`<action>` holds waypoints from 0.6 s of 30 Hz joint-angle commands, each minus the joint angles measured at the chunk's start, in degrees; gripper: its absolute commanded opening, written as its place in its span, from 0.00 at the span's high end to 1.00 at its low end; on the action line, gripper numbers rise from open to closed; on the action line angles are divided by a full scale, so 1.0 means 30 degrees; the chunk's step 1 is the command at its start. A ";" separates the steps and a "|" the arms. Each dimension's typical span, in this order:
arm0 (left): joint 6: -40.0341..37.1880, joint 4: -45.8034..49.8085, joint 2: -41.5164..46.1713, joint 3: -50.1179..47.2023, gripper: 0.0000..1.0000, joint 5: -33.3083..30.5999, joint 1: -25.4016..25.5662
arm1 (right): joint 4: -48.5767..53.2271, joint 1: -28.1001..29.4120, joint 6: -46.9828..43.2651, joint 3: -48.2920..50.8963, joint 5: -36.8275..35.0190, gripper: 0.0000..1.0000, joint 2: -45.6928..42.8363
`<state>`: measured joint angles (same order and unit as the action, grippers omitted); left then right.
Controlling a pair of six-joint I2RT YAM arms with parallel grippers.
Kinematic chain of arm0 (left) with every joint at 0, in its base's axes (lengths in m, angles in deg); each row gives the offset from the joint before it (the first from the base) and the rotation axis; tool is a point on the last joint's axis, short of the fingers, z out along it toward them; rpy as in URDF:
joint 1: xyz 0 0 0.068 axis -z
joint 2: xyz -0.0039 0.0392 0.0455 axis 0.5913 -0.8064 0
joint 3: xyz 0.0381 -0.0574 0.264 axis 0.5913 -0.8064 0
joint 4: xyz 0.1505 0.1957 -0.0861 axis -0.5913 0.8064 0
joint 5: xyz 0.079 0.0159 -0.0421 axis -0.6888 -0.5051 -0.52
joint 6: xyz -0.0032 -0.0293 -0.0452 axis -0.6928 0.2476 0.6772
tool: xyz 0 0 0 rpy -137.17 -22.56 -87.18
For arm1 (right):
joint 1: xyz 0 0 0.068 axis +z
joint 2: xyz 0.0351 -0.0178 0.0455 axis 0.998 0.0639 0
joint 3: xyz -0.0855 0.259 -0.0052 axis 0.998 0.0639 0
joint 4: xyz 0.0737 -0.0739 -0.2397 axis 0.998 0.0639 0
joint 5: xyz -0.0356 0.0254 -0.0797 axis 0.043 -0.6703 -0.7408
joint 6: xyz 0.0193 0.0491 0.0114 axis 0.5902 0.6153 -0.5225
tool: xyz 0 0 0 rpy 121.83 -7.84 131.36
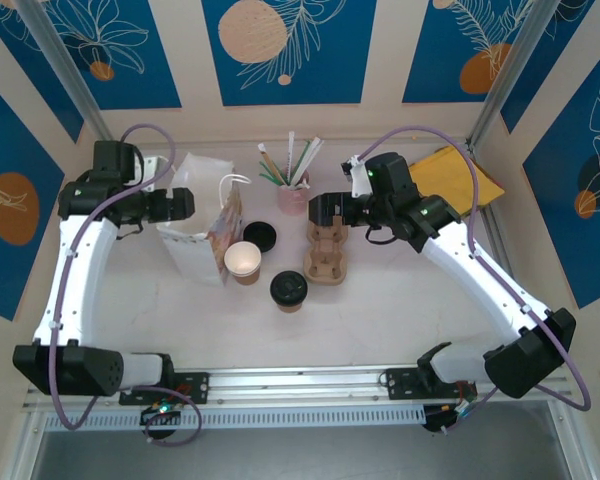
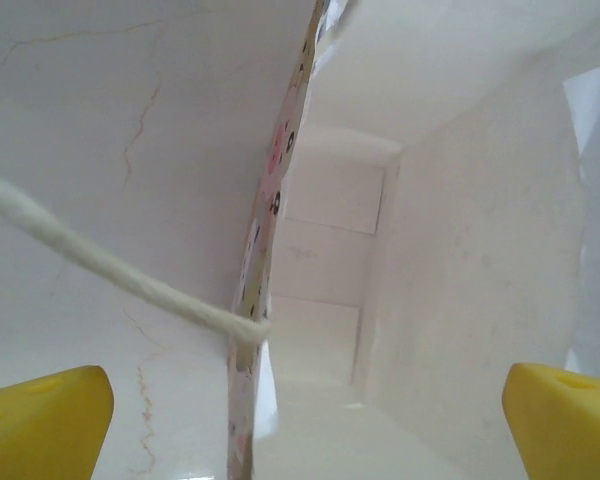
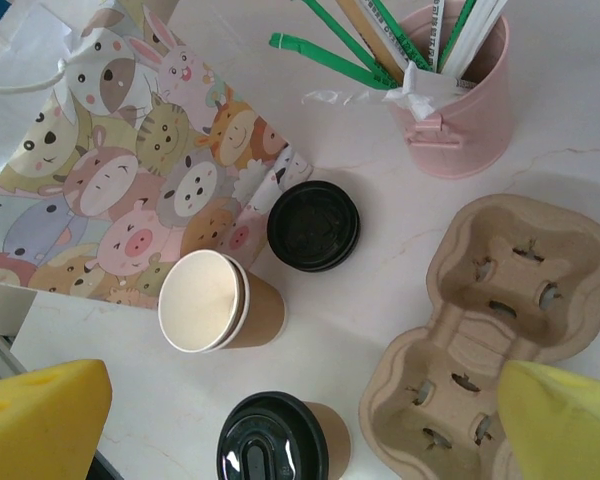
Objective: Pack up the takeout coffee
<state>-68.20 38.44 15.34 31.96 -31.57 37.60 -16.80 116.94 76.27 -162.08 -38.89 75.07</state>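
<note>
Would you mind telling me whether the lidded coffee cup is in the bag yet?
Out: the lidded cup stands upright on the table, apart from the bag.

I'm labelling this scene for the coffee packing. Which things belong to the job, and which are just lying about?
Job:
lidded cup
bag
probably the carrier

Lying about:
open cup
loose lid
pink pot
yellow envelope

The takeout coffee (image 3: 285, 445) is brown with a black lid. The bag (image 3: 130, 170) carries a pattern of cartoon animals in pastel colours. The bucket (image 3: 463, 110) is pink, the cup carrier (image 3: 500, 290) beige, the fingers (image 3: 40, 420) yellow.
</note>
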 commanded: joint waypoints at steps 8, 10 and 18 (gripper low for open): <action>0.3483 0.1580 0.2682 0.1649 0.00 -0.0332 0.0340 | 0.0278 0.0072 0.0253 0.0495 0.0067 0.01 -0.0854; 0.4033 0.1431 0.2904 0.2288 0.00 -0.0516 0.0897 | 0.0301 0.0058 0.0347 0.0673 -0.0007 0.01 -0.0990; 0.5534 0.0196 0.2070 0.3650 0.00 -0.3560 0.7015 | 0.0399 0.0065 0.0695 0.2148 -0.0909 0.01 -0.2055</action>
<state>-54.54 41.02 22.93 42.19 -37.36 53.55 -16.62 116.97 77.41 -157.27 -40.03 70.81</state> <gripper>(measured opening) 0.998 0.990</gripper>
